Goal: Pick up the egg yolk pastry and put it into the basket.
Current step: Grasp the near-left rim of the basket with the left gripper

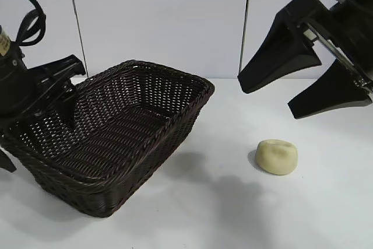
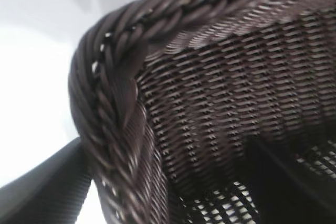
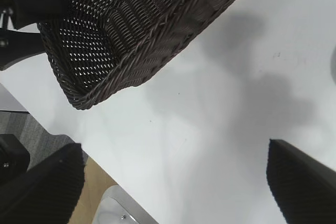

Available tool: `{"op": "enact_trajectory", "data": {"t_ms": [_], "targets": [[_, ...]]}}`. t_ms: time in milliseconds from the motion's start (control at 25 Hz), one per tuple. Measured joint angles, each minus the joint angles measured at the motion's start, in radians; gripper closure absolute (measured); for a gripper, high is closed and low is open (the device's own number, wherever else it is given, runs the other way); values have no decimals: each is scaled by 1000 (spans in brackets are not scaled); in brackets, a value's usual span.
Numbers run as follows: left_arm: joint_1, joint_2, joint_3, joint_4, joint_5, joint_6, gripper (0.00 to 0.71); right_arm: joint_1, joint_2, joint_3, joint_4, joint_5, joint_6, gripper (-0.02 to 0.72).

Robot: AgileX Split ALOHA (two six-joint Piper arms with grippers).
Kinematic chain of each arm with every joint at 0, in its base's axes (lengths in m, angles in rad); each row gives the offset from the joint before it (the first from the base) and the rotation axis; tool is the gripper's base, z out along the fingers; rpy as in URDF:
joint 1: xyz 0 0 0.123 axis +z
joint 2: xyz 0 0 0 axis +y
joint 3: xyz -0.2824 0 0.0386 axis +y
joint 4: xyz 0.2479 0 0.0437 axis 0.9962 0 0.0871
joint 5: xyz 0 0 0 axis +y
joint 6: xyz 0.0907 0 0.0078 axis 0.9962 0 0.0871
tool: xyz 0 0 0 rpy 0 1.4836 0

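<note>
The egg yolk pastry (image 1: 277, 156), a pale yellow lump with a dented top, lies on the white table to the right of the basket (image 1: 175, 118). My right gripper (image 1: 267, 100) hangs open and empty above it, a little toward the back; the right wrist view shows its fingers (image 3: 42, 187) wide apart over bare table, with the pastry out of that view. The dark brown wicker basket (image 3: 157, 30) stands at the left. My left gripper (image 1: 58, 83) is open at the basket's left end, straddling the braided rim (image 2: 113, 103), one finger (image 2: 47, 192) outside and one inside.
White wall panels stand behind the table (image 1: 233, 214). In the right wrist view the table's edge (image 3: 89, 153) runs close by, with wooden floor and a metal part (image 3: 118, 208) beyond it. Bare table lies between basket and pastry.
</note>
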Motion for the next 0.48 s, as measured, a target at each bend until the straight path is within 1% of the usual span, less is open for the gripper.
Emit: {"op": "enact_trajectory", "data": {"t_ms": [40,120,280,480], "targets": [[20,0,-1,-24,0,30,139,0,0,0,-1,0,0,29],[41,0,-1,-88,2,103,139,0,0,0,-1,0,0,29],[38,0,-1,-154,-4,162,139,0,0,0,-1,-1,0,29],[36,0,13,-174,-44,115,139,0,0,0,-1,-3,0,29]]}}
